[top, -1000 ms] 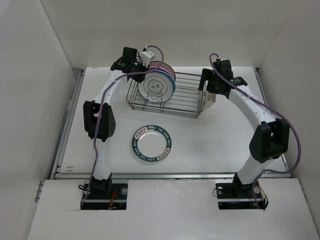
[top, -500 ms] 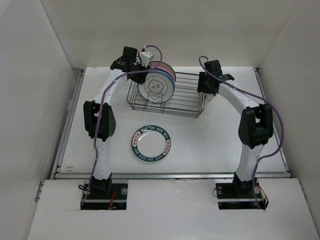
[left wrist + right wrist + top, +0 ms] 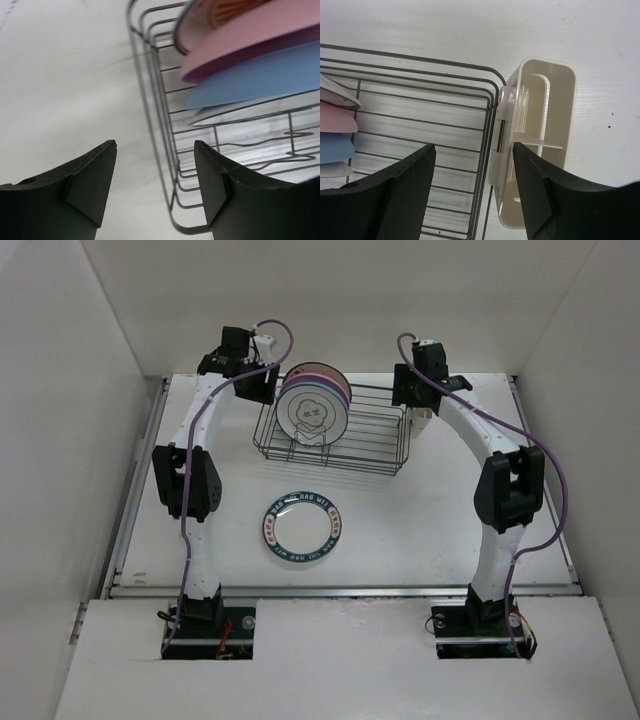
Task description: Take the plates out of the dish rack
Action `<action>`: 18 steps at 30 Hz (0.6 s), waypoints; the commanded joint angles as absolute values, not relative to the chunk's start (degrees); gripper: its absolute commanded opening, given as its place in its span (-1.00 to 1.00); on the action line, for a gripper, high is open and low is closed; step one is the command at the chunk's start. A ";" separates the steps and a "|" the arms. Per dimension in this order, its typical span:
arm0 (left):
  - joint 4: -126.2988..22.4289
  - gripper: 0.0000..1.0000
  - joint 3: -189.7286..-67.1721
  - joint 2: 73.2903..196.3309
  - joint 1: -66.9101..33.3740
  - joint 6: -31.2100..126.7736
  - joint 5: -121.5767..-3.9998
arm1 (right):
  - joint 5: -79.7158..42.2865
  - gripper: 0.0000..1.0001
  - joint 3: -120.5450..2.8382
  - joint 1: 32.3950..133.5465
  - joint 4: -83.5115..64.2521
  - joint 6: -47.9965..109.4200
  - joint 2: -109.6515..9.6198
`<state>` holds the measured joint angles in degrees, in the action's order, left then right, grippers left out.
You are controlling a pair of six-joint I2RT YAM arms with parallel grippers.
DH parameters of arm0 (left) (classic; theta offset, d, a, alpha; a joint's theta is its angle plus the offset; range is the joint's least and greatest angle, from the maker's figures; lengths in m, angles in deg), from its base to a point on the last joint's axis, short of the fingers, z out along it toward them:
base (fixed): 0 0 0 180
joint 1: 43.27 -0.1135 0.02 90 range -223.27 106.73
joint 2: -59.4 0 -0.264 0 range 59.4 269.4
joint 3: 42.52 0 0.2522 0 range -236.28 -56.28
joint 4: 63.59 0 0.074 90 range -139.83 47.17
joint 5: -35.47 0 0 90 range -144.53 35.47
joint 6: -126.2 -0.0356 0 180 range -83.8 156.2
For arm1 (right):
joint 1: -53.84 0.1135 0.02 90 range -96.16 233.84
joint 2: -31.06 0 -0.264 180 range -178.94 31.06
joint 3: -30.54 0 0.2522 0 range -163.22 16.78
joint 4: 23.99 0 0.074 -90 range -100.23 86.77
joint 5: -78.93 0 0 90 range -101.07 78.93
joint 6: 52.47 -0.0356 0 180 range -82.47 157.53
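Open and empty at the left hand (image 3: 155, 150), fingers spread above the end wall of the dish rack (image 3: 161, 125), no contact visible. Ahead and to that hand's right, standing on edge in the slots: orange-patterned plate (image 3: 225, 10) farthest, then pink plate (image 3: 260, 45), blue plate (image 3: 255, 80), and the flower-outline plate (image 3: 312, 412) facing the arm bases. Open and empty likewise at the right hand (image 3: 472, 150), hovering over the rack's opposite end, with the wire wall and the clip of the cream cup (image 3: 540, 140) showing in the gap between the fingers, the cup itself ahead of the right-side finger, outside the basket. Far off to that hand's left, the edges of the same racked plates. Well apart from both hands, back toward the arm bases, flat on the white surface (image 3: 430, 530): the teal-lettered plate (image 3: 270, 530), outside the rack.
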<state>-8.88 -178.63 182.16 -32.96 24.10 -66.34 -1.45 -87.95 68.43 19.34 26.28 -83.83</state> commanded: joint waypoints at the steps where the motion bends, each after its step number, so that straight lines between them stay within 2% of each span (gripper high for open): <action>1: -9.39 0.21 -177.32 176.30 -35.26 28.38 -63.06 | -3.25 0.38 -87.20 68.26 18.08 26.72 -82.93; 6: -7.39 0.11 -176.08 179.72 -35.27 27.76 -59.62 | -3.25 0.38 -84.65 68.26 17.55 25.40 -81.09; 14: -0.44 -0.11 -177.48 185.87 -35.27 28.38 -77.55 | -4.92 0.38 -83.41 68.26 16.93 25.40 -79.15; 15: -0.44 -0.19 -177.48 186.84 -35.27 29.16 -77.55 | -4.92 0.38 -83.41 68.26 16.93 25.40 -79.15; 16: -0.44 -0.38 -177.48 187.37 -35.27 29.87 -77.55 | -4.92 0.38 -83.41 68.26 16.93 25.40 -79.15; 18: 1.14 -0.64 -178.19 188.42 -35.27 30.40 -77.03 | -4.92 0.38 -82.81 68.26 16.93 25.40 -79.15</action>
